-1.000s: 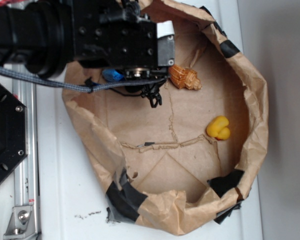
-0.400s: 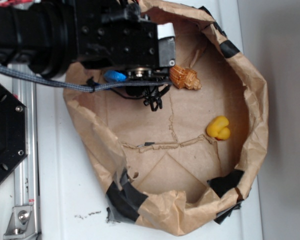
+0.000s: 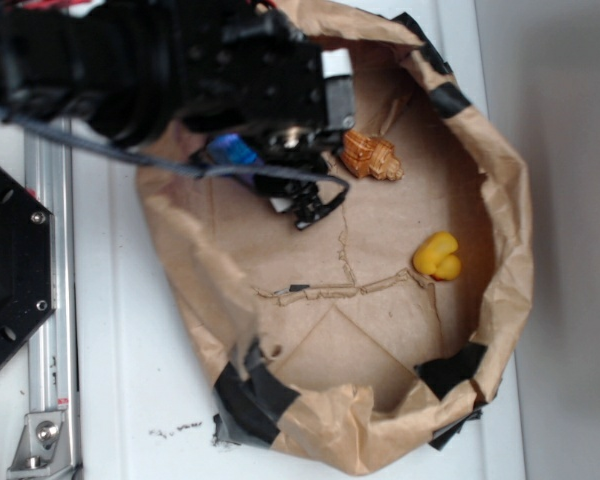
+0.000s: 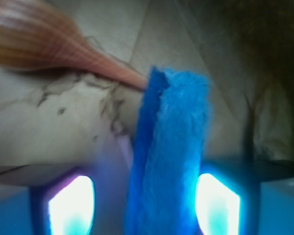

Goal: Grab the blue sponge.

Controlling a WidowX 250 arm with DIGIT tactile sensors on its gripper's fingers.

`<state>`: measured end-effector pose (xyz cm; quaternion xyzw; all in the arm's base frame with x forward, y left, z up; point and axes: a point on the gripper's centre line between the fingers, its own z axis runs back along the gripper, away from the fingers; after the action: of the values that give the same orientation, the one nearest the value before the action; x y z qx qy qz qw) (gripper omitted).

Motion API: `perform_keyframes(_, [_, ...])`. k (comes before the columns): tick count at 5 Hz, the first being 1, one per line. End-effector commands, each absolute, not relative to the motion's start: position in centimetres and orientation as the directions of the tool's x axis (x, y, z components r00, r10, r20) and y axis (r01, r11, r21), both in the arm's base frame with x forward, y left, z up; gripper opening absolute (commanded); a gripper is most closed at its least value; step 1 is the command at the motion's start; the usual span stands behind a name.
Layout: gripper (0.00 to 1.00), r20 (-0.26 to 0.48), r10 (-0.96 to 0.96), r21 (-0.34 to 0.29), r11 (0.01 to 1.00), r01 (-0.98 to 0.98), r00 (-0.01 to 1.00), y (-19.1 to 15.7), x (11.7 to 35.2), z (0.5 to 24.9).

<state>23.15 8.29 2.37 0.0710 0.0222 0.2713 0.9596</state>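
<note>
Blue sponge (image 4: 169,156): seen in the wrist view standing on edge between the two pads of the pincer, its long axis running away from the camera toward the orange spiral shell (image 4: 49,44). In the exterior view only a small blue patch (image 3: 236,151) is shown, at the far left of the paper bag (image 3: 500,300), under the arm.

Pincer (image 4: 144,203): its pads are set either side of the sponge. A wide gap appears beside the foam, so a firm pinch cannot be told; it is judged to be still open around the sponge.

Key relation: the sponge lies directly between the pads, with its thin dimension across them. No sideways correction is judged to be needed, only squeeze and lift.

Neighbours: the shell's tip is seen just beside or touching the sponge's far end. The yellow rubber duck (image 3: 437,255) lies well apart, to the right.

Hidden: the sponge's lower end is cut off by the frame. The pads are washed out by glare, and the exterior view is blurred around the arm.
</note>
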Motion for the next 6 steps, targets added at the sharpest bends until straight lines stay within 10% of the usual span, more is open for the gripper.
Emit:
perform_keyframes(1, [1.00,0.006,0.592,0.089,0.803,-0.590,0.806,10.7,22.6,1.5])
perform_keyframes(2, [0.00,0.010,0.582,0.103,0.808,-0.580,0.813,10.6,22.6,1.6])
perform_keyframes(6, [0.00,0.058,0.549,0.107,0.827,-0.552,0.834,10.1,22.8,3.0])
